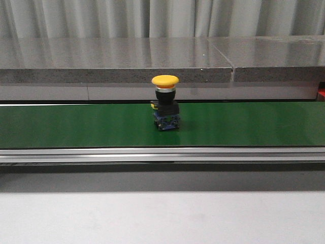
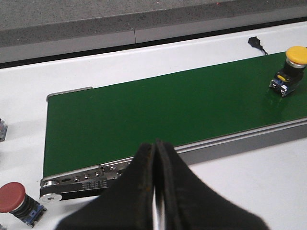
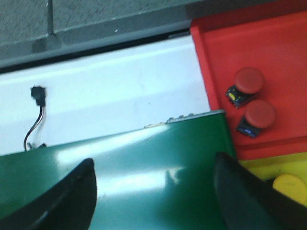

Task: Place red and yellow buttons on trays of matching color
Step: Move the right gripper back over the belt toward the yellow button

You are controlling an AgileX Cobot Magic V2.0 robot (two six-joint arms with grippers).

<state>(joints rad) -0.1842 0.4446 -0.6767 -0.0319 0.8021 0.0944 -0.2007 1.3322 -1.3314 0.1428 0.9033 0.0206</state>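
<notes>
A yellow button stands upright on the green belt, near its middle; the left wrist view shows the same yellow button far off along the belt. My left gripper is shut and empty over the belt's near rail. A red button lies on the white table beside that belt end. My right gripper hangs open over the other belt end. Beside it, the red tray holds two red buttons. A yellow tray holds a yellow button. Neither gripper shows in the front view.
A grey stone ledge runs behind the belt. A small black connector with wires lies on the white table by the belt; it also shows as a black plug. Another part sits at the table's edge.
</notes>
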